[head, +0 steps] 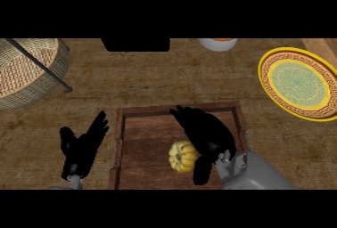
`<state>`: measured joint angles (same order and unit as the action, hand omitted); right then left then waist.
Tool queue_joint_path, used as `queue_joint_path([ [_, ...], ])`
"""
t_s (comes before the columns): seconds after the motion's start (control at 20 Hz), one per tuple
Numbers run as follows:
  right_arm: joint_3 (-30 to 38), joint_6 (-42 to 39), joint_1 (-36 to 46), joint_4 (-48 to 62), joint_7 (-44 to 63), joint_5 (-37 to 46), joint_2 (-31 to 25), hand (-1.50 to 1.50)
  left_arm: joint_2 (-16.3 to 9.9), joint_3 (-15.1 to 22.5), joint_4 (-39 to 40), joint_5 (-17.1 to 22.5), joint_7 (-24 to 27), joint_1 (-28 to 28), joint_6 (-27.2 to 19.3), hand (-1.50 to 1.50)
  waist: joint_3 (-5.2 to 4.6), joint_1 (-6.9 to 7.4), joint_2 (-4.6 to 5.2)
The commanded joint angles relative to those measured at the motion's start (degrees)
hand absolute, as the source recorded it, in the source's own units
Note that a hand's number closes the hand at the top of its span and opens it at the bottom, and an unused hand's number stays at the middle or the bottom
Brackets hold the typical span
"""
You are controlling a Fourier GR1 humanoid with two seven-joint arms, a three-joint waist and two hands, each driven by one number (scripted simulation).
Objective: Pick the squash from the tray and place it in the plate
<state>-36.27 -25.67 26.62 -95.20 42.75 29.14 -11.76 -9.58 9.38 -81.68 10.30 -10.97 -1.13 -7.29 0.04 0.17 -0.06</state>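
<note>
A small yellow ribbed squash (182, 156) lies in the wooden tray (135, 138), near its front middle. My right hand (205, 133) hovers over the tray just right of the squash, fingers stretched toward the tray's back, thumb hanging down beside the squash; it is open and holds nothing. The yellow-rimmed plate (297, 83) with a green patterned centre sits at the right, beyond the tray. My left hand (82, 144) rests open, fingers up, just left of the tray.
A wicker basket (30, 71) with a dark handle stands at the back left. A black object (135, 43) and a white-and-orange cup (218, 43) sit along the back edge. A wooden board corner (324, 44) shows at the top right.
</note>
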Motion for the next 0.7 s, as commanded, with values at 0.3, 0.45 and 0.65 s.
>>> queue_joint_path([
  [0.3,1.2,-2.1,-4.6,3.0,-3.2,11.5,4.0,-1.5,0.5,-3.5,2.5,-0.7,-0.6,2.5,3.0,0.0,-0.04,-0.13,0.04],
  [0.45,2.7,-3.6,-3.0,6.5,-4.6,12.9,6.8,-1.5,3.0,-2.8,5.3,-2.8,1.3,2.3,1.4,0.0,-0.05,-0.09,0.07],
  [0.65,3.2,-2.8,-4.6,11.0,-10.9,15.9,5.6,-1.5,2.0,-2.9,0.0,-2.5,-0.5,-0.5,3.2,0.0,-0.04,0.02,0.05],
])
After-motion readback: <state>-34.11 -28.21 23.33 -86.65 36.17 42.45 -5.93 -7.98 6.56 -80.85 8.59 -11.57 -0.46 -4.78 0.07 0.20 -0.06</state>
